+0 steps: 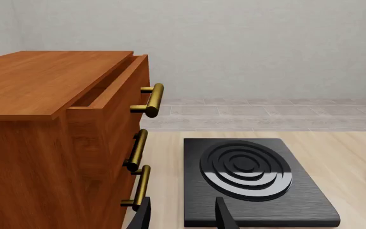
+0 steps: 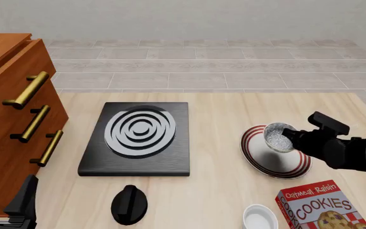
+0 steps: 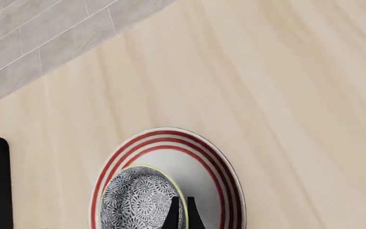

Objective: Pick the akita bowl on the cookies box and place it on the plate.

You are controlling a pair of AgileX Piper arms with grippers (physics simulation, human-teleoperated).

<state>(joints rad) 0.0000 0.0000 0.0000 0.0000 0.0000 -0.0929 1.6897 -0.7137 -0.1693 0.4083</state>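
The akita bowl, speckled dark and white with a pale rim, hangs tilted over the plate, a white plate with red rings at the table's right. My right gripper is shut on the bowl's rim. In the right wrist view, the fingertips pinch the rim of the akita bowl, which sits over the plate. Whether the bowl touches the plate I cannot tell. The red cookies box lies at the front right with nothing on it. My left gripper stands open at the front left, also seen as the left gripper.
A black stove with grey-white rings lies mid-table, with a black knob in front of it. A wooden drawer cabinet with brass handles stands at the left, its top drawer slightly open. A plain white bowl sits beside the cookies box.
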